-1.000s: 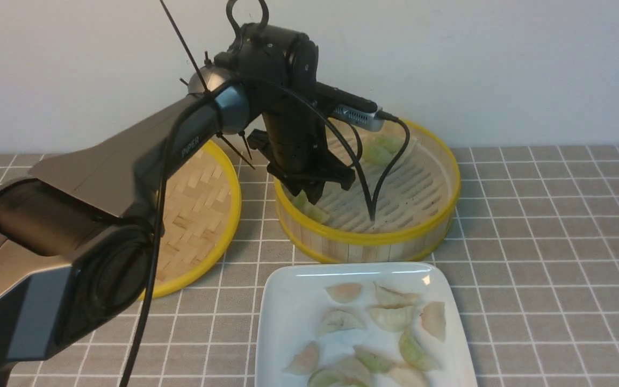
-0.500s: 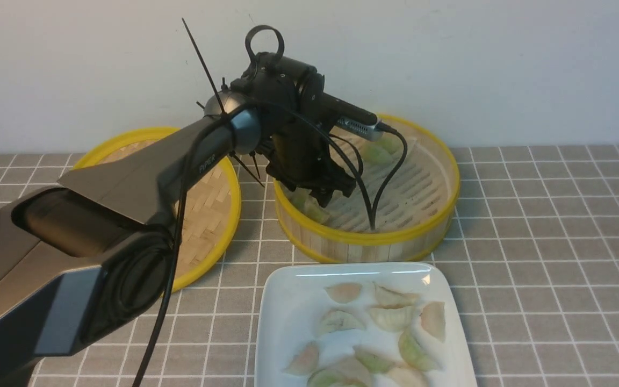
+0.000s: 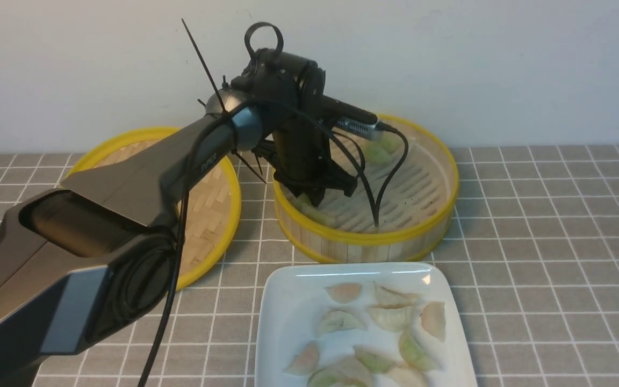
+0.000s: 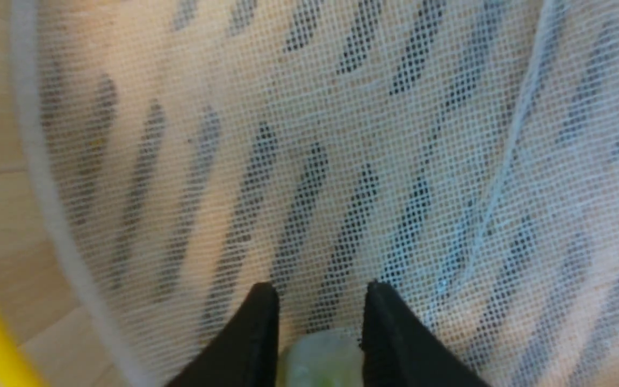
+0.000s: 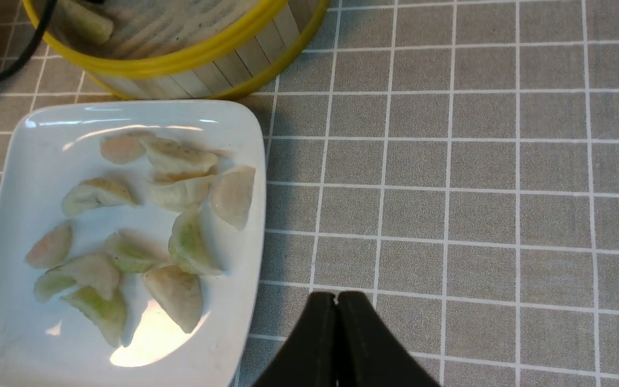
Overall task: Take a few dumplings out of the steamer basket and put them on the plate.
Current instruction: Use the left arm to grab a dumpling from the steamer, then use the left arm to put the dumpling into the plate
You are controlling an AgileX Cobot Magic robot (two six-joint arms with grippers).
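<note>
left gripper (image 4: 320, 287) pinching a dumpling (image 3: 321, 215) in the steamer basket (image 3: 368, 239), long axis running far-left to near-right. right gripper (image 5: 336, 301) closed, empty, over grey grid tablecloth (image 3: 556, 242), white wall (image 3: 503, 64) behind.

— Which colours are you seeing on the steamer basket (image 3: 366, 239)?
— Yellow rims, pale bamboo slats. Your dumplings (image 3: 393, 317) are pale green, a few pinkish, on the glossy white plate (image 3: 288, 306).
— And around them?
— You have a grey tablecloth (image 3: 546, 242) with a white grid, and a woven lid (image 3: 202, 215) in tan herringbone, yellow-rimmed.
</note>
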